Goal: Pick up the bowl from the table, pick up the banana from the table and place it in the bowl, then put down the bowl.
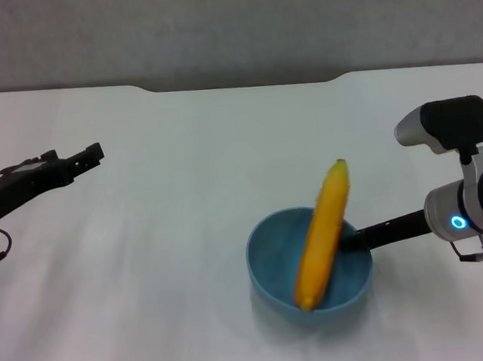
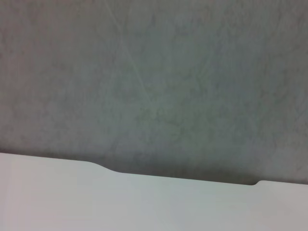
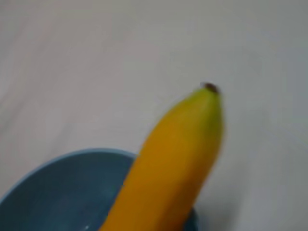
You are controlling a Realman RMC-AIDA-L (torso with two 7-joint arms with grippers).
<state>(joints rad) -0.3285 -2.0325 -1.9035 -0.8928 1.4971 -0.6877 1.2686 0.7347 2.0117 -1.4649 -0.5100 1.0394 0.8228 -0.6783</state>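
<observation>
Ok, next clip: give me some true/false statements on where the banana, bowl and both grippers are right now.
1. The banana lies flat on the table. False: it leans in the bowl, its tip sticking out over the rim.
2. The right gripper is at the bowl's rim. True.
3. The left gripper holds the banana. False: it hangs off to the left, away from both.
4. The bowl is light blue. True.

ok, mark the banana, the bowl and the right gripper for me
banana (image 1: 321,239), head view, middle of its yellow body.
bowl (image 1: 269,262), head view, inner wall on the robot's left.
right gripper (image 1: 352,240), head view, black finger end at the bowl rim, beside the banana.
</observation>
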